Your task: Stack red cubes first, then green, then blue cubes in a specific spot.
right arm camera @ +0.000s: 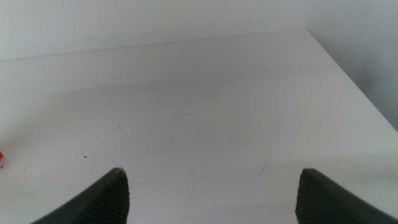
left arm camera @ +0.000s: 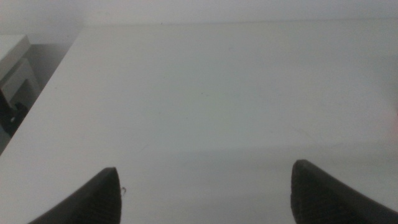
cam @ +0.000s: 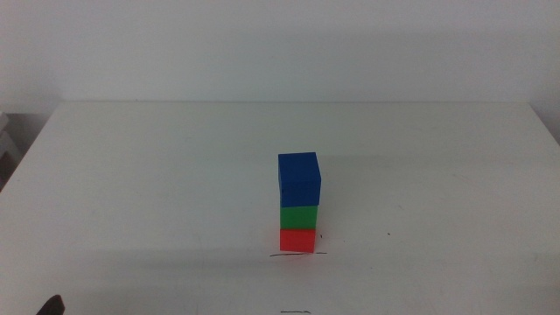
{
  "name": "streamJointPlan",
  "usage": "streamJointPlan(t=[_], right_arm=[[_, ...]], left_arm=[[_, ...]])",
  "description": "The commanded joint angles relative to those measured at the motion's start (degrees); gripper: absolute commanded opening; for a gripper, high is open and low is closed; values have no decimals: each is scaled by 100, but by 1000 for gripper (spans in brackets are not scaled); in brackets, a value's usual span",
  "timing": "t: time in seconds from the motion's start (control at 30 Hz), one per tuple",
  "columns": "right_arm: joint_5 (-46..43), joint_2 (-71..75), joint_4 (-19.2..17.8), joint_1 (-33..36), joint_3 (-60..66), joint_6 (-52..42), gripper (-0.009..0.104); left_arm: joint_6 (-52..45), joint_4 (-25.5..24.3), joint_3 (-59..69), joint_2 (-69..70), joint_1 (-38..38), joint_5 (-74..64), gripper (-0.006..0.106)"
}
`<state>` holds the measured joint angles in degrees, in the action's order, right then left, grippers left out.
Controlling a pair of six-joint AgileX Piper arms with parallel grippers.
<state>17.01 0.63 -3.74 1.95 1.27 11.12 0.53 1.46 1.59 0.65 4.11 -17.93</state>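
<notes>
Stack: I see blue [cam: 299, 179] on green [cam: 298, 215] on red [cam: 297, 239].
Left gripper [left arm camera: 205, 193]: jaws apart, holding nothing.
Right gripper [right arm camera: 211, 196]: jaws apart, holding nothing.

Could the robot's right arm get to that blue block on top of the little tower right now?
Probably yes. The blue cube sits uncovered atop the green cube and red cube, with bare table on its right side. The right gripper is open and holds nothing.

Bright even light, soft faint shadows on the white table [cam: 131, 175], both wrist views hazy and blurred
</notes>
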Motion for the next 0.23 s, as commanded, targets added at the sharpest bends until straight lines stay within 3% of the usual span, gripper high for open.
streamJointPlan(t=[0.0, 0.2], right_arm=[[-568, 88, -71, -33, -49, -61, 71], [-462, 88, -93, -33, -31, -61, 71]], left_arm=[[46, 70, 2, 156, -10, 500, 93], [46, 70, -4, 151, -10, 555, 93]])
